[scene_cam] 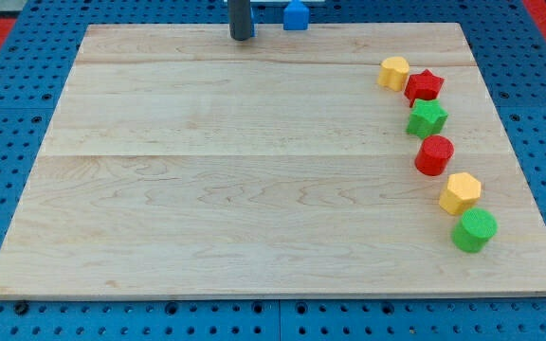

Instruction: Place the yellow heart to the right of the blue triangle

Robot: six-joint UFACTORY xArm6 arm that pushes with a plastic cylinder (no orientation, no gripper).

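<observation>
My tip rests at the top edge of the wooden board, left of centre. A blue block, seemingly the triangle, sits just right of my tip at the view's top, on the board's edge. The yellow heart lies far to the right at the upper right of the board, touching a red star. My tip touches neither block.
Below the red star, a curved line of blocks runs down the right side: a green star, a red cylinder, a yellow hexagon and a green cylinder. A blue pegboard surrounds the board.
</observation>
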